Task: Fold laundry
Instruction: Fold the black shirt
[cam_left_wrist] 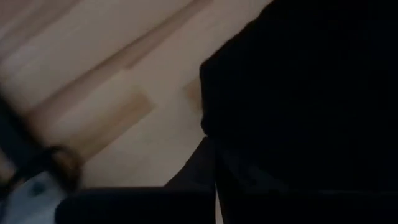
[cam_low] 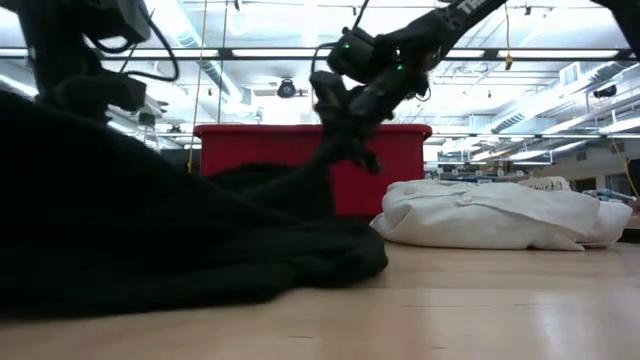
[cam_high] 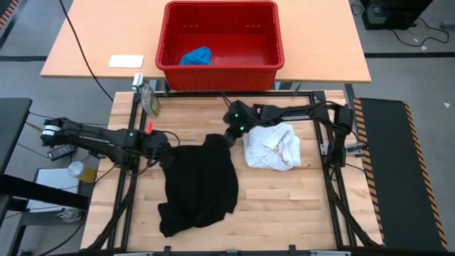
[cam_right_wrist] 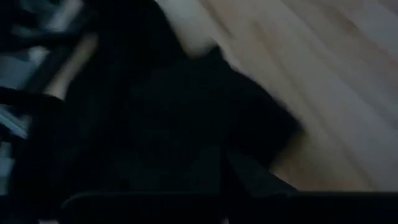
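Note:
A large black garment (cam_high: 199, 185) lies crumpled in the middle of the wooden table and fills the left of the low view (cam_low: 150, 240). My left gripper (cam_high: 165, 149) is shut at its far left edge. My right gripper (cam_high: 226, 139) is shut at its far right corner, and shows in the low view (cam_low: 345, 130) above the table. A white garment (cam_high: 271, 146) lies folded on the table just right of my right gripper. A small blue garment (cam_high: 196, 55) lies inside the red basket (cam_high: 220, 75). My left gripper holds the black garment at its far left edge (cam_high: 172, 151), coming at it steeply from above. Dark cloth hides the place of contact in the wrist view. The rest of the garment lies on the table. My right gripper holds the black garment by its far right corner (cam_high: 219, 142), slanting down from the table's right. The cloth rises in a narrow peak (cam_low: 330, 165) from the table to the fingers. The garment's near part (cam_high: 192, 210) rests on the table.
The red basket stands on a second table beyond the far edge, with a white card (cam_high: 126, 61) to its left. A small clear object (cam_high: 148, 98) sits at the far left corner. A black metal frame (cam_high: 334, 192) borders the tabletop. Bare wood (cam_high: 284, 206) lies near right.

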